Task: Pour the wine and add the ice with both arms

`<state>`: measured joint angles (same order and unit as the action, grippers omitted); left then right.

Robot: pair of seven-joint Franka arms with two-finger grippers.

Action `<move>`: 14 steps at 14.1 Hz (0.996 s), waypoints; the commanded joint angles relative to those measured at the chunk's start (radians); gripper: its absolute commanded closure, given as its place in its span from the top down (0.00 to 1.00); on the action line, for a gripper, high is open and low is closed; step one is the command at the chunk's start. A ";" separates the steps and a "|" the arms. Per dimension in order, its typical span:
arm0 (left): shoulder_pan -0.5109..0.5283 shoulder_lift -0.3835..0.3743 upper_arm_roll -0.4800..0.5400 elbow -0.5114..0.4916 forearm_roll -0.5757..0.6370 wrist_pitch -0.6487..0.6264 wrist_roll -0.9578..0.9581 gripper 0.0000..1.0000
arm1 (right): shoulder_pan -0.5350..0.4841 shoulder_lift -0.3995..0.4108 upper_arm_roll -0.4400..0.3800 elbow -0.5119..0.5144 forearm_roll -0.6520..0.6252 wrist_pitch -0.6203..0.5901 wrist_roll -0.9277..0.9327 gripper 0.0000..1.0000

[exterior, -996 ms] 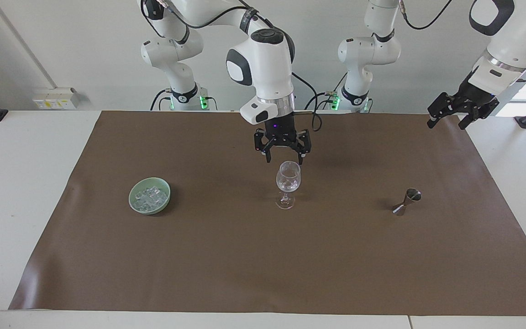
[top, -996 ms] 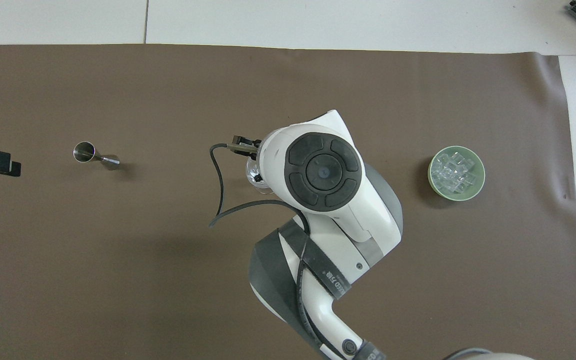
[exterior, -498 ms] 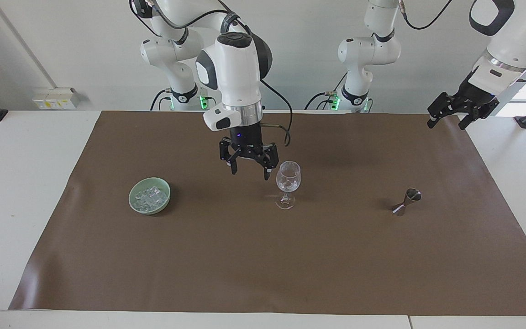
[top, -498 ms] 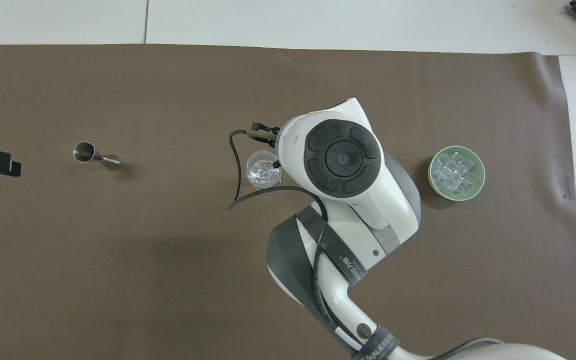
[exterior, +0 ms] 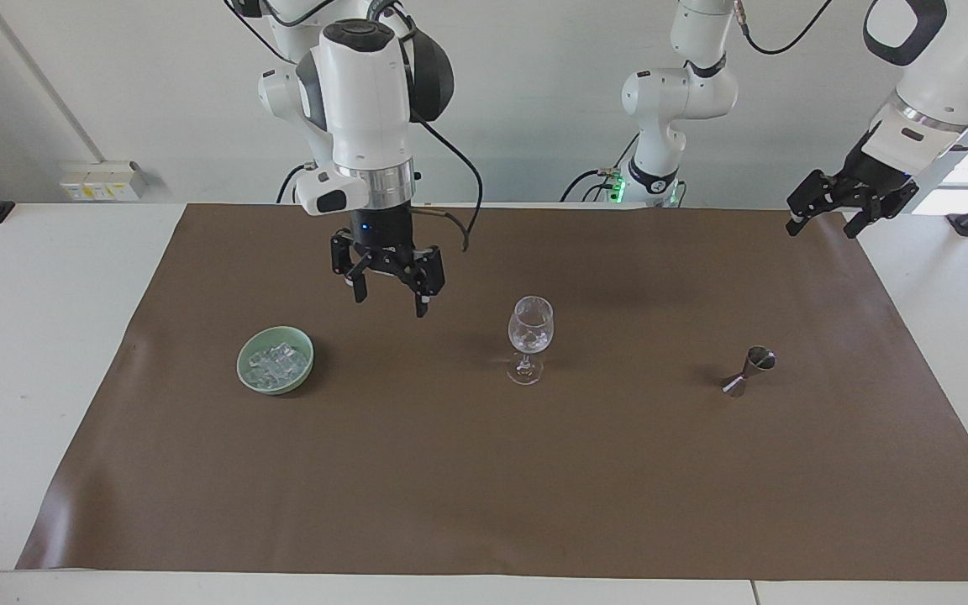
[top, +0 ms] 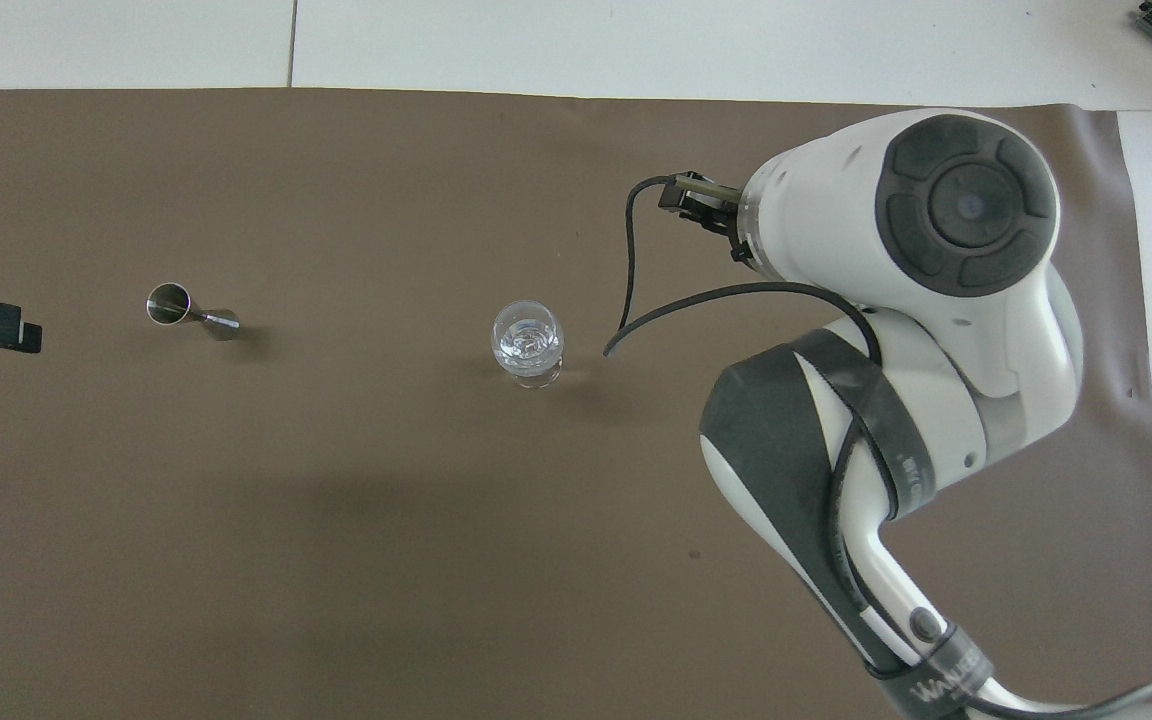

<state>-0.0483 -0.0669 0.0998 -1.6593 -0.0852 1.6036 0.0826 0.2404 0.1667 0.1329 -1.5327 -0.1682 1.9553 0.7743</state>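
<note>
The right gripper [exterior: 387, 292] hangs with fingers spread wide and empty over the mat, between the green bowl [exterior: 276, 360] of ice [exterior: 278, 362] and the wine glass [exterior: 529, 339]. The left gripper [exterior: 824, 220] waits, fingers open and empty, at the table's left-arm end.

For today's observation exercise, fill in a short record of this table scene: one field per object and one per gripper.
wine glass: upright mid-mat, ice inside
bowl: pale green, toward the right arm's end
ice: heaped in the bowl
jigger: toward the left arm's end
right gripper: open, empty, over the mat between bowl and glass
left gripper: open, empty, waiting over the mat's edge
</note>
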 commanded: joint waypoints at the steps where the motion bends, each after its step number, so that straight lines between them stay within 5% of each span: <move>1: -0.005 -0.028 0.004 -0.034 0.019 0.019 0.005 1.00 | -0.009 -0.058 -0.028 -0.032 0.004 -0.076 -0.049 1.00; 14: -0.018 -0.013 0.001 0.005 0.028 0.010 0.009 1.00 | -0.041 -0.174 -0.291 -0.150 0.168 -0.228 -0.464 1.00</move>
<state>-0.0498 -0.0676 0.0954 -1.6580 -0.0844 1.6158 0.0827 0.2312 0.0299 -0.1638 -1.6316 -0.0208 1.7432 0.3625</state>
